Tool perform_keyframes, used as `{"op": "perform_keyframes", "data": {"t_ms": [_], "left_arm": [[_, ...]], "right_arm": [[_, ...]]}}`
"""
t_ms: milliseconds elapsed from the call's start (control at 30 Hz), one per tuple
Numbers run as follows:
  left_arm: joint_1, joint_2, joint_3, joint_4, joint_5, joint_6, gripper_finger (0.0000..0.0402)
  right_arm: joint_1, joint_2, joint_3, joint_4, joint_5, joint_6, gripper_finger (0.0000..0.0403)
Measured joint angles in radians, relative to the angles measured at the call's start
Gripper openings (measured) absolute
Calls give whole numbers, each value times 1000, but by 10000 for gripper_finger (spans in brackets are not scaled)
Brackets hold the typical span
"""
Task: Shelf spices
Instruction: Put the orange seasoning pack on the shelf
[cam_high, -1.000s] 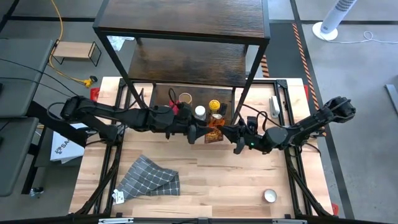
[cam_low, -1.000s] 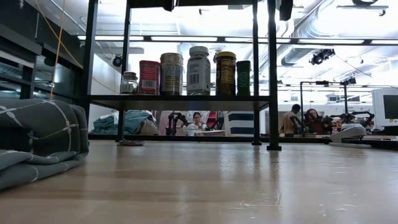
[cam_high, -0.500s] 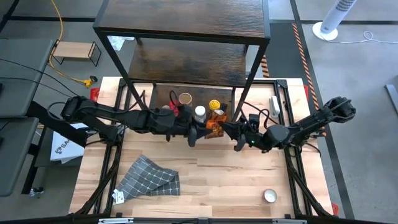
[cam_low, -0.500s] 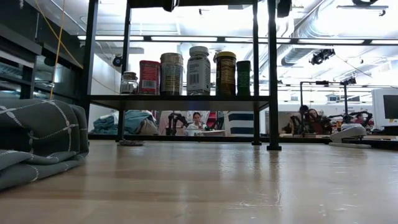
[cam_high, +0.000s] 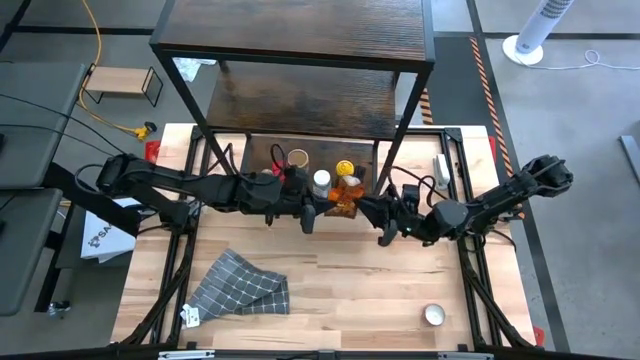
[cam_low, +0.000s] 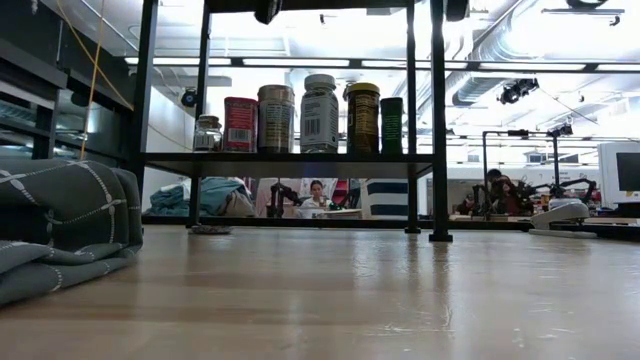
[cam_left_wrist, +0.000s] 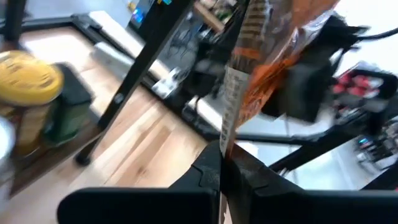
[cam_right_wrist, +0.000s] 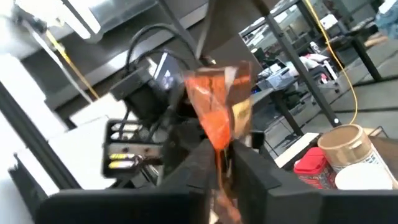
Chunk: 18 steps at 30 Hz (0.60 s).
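Wooden shelf (cam_low: 290, 158) with six spice jars (cam_low: 319, 113), both pincers (cam_high: 318, 207) (cam_high: 370, 208) clamped on orange spice pouch (cam_high: 346, 194).

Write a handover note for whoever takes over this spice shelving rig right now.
Left gripper: fingers shut on the orange packet's edge, in front of the shelf's lowest board.
Right gripper: at the same packet's opposite side; grip unclear.
Done: six spice containers stand in a row on that board.
Left: shelve the packet, then probably the round tin lying at the table's front right.
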Motion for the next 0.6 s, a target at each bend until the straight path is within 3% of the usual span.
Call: {"op": "perform_keyframes", "data": {"t_ms": [167,333,467,600], "left_arm": [[0,-51,0,-154,5,0,1],[0,-117,0,-347,77,68,1],[15,-112,62,-650,215,150,1],[21,-44,192,-861,296,313,0]], "right_arm": [[26,-48,0,-60,16,-31,136],[51,-139,0,-289,30,-19,208],[50,-227,78,-708,-95,65,238],[25,-221,270,-1225,-218,44,244]]}}
